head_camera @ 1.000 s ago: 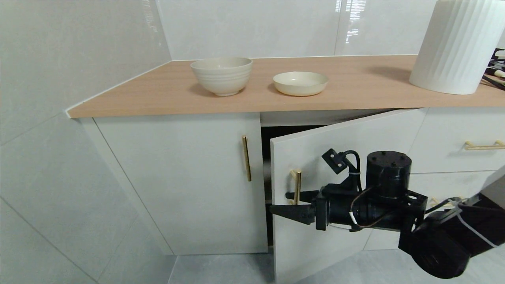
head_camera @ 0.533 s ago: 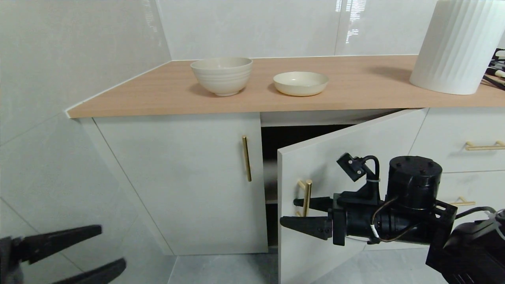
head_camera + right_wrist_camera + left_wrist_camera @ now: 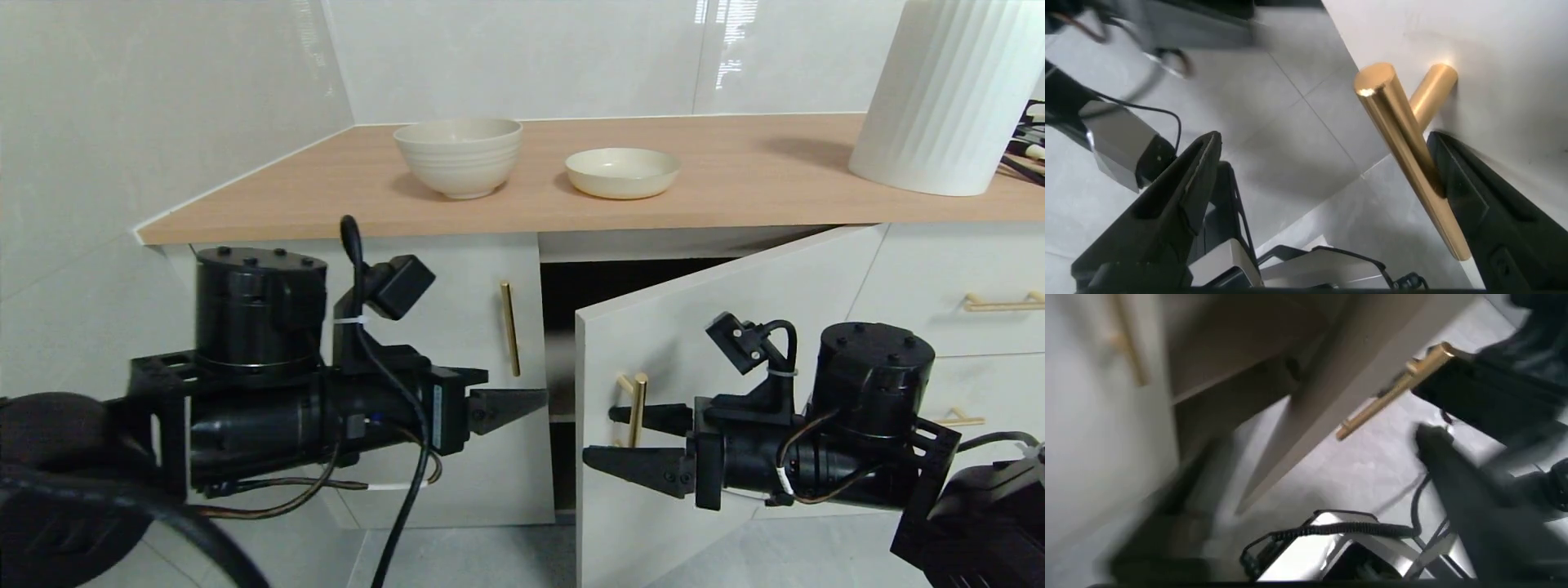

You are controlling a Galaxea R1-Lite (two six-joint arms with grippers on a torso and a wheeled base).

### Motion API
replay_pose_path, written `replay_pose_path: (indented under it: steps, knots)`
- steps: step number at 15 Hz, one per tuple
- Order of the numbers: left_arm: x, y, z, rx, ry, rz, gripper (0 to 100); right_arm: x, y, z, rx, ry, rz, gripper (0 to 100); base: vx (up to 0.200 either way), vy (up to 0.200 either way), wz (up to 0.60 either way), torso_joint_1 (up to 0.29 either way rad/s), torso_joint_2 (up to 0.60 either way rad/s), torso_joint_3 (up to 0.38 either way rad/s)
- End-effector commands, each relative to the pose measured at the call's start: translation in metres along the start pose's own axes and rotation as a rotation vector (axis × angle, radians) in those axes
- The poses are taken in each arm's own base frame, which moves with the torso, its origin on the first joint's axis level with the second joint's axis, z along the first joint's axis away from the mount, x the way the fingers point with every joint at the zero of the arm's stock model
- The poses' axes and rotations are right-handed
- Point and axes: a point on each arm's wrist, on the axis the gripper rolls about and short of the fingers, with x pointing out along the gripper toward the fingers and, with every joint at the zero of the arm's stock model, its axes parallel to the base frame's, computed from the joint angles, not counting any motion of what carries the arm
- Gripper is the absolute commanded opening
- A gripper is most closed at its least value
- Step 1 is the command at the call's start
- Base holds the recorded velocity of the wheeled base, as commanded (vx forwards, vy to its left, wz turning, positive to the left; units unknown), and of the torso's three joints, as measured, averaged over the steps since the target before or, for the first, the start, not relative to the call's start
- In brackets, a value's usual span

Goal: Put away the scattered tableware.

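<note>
Notice your left gripper [image 3: 522,406] hangs released, jaws spread, level before the closed left cupboard door [image 3: 392,327], probably waiting to reach inside. Up on the countertop [image 3: 735,196], the bowl [image 3: 459,155] sits toward the left end and the shallow dish [image 3: 622,171] is beside it, apart. Both are set back from the front edge, mouths up, round, so neither has a long axis. Your right gripper [image 3: 598,434] is released too, jaws straddling the upright gold handle [image 3: 635,404] of the half-open door [image 3: 735,327], seemingly to swing it wider.
</note>
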Motion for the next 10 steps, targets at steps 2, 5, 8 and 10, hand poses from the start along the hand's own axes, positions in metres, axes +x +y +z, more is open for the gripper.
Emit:
replay_pose_path:
  steps: [2, 5, 8, 10]
  knots:
    - [0.038, 0.011, -0.009, -0.02, 0.077, 0.008, 0, -0.002, 0.001, 0.002, -0.004, -0.008, -0.004, 100, 0.0, 0.0, 0.0, 0.0, 0.0, 0.0]
    - [0.065, 0.013, -0.01, -0.016, 0.101, -0.008, 0, -0.003, 0.0, 0.001, -0.001, -0.006, -0.009, 100, 0.0, 0.0, 0.0, 0.0, 0.0, 0.0]
    - [0.092, 0.018, -0.004, -0.007, 0.079, -0.018, 0, -0.007, 0.0, -0.001, 0.006, -0.001, -0.019, 100, 0.0, 0.0, 0.0, 0.0, 0.0, 0.0]
    - [0.098, 0.015, -0.002, 0.014, 0.036, -0.045, 0, -0.013, 0.002, -0.008, 0.016, 0.008, -0.036, 100, 0.0, 0.0, 0.0, 0.0, 0.0, 0.0]
